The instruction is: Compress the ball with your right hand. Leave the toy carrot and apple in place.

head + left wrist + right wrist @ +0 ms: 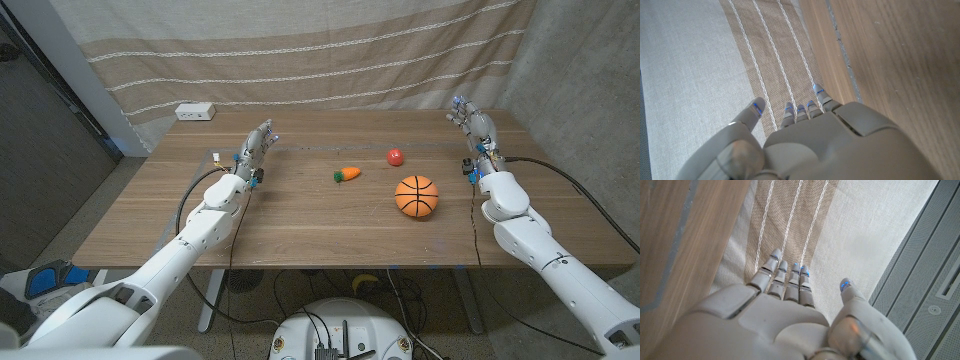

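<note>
An orange basketball-patterned ball [417, 196] sits on the wooden table [300, 215] right of centre. A small red toy apple [395, 157] lies just beyond it. A toy carrot [347, 173] with a green top lies to the ball's left, near the middle. My right hand [474, 128] stands at the table's far right, fingers partly bent, holding nothing, well clear of the ball. My left hand [257, 146] stands at the far left, open and also empty. The wrist views show each hand's fingers [785, 275] [800, 107] stretched toward the curtain.
A white power strip [195, 112] lies at the table's far left corner. A striped beige curtain [300, 50] hangs behind the table. Black cables [560, 170] run along the right arm.
</note>
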Robot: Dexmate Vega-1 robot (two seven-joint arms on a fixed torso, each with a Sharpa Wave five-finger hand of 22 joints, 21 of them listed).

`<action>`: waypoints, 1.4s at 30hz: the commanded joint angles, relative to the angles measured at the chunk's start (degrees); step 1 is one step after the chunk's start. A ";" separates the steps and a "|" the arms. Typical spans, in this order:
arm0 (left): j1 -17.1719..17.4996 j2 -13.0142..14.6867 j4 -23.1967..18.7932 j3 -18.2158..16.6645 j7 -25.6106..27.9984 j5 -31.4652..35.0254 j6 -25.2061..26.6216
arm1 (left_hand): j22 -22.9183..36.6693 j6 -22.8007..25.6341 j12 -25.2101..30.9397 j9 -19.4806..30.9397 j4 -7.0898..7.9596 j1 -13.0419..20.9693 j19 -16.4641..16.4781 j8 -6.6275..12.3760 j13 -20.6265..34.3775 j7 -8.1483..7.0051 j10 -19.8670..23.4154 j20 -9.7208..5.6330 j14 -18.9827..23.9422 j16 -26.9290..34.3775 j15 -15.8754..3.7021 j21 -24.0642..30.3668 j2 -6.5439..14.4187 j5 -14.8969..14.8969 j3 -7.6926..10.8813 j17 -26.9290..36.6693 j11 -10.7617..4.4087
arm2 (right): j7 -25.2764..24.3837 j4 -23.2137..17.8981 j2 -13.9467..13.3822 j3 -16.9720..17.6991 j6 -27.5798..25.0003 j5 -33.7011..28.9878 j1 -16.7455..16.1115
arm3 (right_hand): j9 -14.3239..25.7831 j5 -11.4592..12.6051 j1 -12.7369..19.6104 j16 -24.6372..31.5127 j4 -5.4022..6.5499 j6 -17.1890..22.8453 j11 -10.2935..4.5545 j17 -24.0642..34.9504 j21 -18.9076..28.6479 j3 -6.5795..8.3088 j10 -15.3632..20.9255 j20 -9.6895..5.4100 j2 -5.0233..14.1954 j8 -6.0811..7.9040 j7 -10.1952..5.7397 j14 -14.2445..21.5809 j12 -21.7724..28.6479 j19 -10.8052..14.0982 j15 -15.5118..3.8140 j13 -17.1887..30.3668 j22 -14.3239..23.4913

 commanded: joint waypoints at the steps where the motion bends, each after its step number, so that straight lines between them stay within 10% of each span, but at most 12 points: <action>1: -0.48 -0.15 0.66 0.14 -0.70 0.14 -0.58 | 0.14 0.30 0.34 0.27 -0.21 -0.51 0.43 0.21 0.15 -0.11 0.26 0.38 0.50 0.36 -0.90 -0.20 1.26 0.29 0.18 0.02 0.01 | -4.30 -5.06 -1.46 1.59 -1.16 -4.73 -3.20 | 0.13 0.29 -0.01 0.19 -0.57 0.67 0.05 0.08 0.13 0.19 0.54 -0.67 0.27 0.23 -0.21 0.13 0.18 0.28 -0.03 0.12 0.07; 42: -1.31 0.08 1.57 0.11 -2.61 -0.29 -1.01 | 0.17 0.73 0.33 0.29 -0.87 -0.90 0.93 0.14 0.16 -0.50 0.46 0.52 0.74 0.34 -0.87 -0.79 1.27 0.22 0.21 0.04 -0.06 | -10.10 -20.90 -6.34 6.12 -11.42 -16.91 -12.26 | 0.17 0.53 0.20 0.06 -2.17 1.60 -0.32 -0.27 0.03 0.21 1.46 -0.76 0.64 0.09 -0.06 0.63 0.03 0.77 -0.66 0.17 0.06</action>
